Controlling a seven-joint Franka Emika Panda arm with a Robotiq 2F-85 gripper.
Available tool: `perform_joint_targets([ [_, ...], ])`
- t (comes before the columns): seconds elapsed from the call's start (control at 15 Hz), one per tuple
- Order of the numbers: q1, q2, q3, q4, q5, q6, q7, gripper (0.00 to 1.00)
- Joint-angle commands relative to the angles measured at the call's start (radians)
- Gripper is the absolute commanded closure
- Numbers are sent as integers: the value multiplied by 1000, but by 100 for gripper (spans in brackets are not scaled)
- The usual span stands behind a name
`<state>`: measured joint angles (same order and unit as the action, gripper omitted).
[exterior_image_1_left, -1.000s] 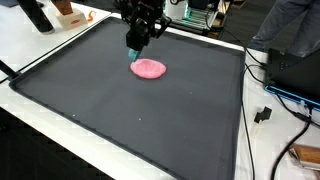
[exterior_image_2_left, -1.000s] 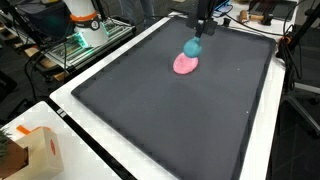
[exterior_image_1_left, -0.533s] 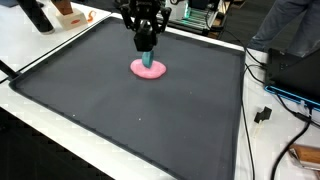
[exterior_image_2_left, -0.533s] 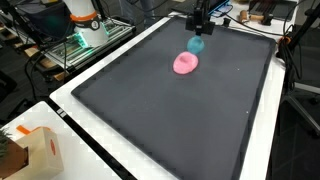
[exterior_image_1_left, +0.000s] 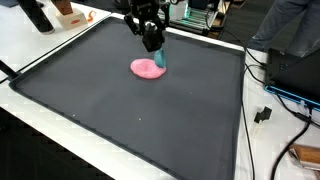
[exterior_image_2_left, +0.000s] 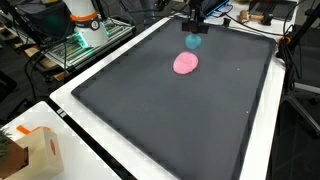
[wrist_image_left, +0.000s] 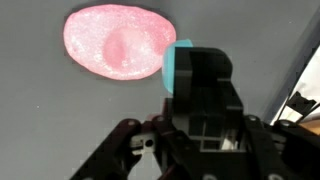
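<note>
Closest to the wrist camera, the gripper (wrist_image_left: 196, 88) is clamped on a small teal lump (wrist_image_left: 176, 65). One dark finger (wrist_image_left: 205, 80) covers most of the lump, so only its edge on the side toward the dough shows. Just beside the lump and a little beyond it lies a pink piece of dough, flat and roundish, with nothing on it. In both exterior views the arm comes down from above, with the lump (exterior_image_2_left: 193, 40) hanging under the fingers beside the dough (exterior_image_2_left: 186, 63). From one angle the lump seems to overlap the dough's edge (exterior_image_1_left: 148, 68); from the other it sits apart, so I judge it is raised off the surface, though I cannot tell for sure. Everything rests on a wide black mat (exterior_image_1_left: 120, 120) that covers most of a white table (exterior_image_1_left: 30, 45). To handle this well, I would hold the grip firm without squeezing harder, because the finger hides how the lump sits. I would hold the wrist level so the lump does not tip, and check both outside cameras for its gap to the dough, since one view alone misleads. Farther off, a cardboard box (exterior_image_2_left: 38, 150) sits at a table corner, and cables (exterior_image_1_left: 262, 112) trail past the mat's edge.
</note>
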<state>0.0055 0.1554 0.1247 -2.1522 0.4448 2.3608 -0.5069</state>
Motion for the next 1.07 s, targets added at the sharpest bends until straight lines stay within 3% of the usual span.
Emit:
perform_joint_targets([
  [0.0,-32,-15,6,-26,117,-49,-128,75],
  [1.0,-58,30,-31,-45,393,-134,-421,75],
])
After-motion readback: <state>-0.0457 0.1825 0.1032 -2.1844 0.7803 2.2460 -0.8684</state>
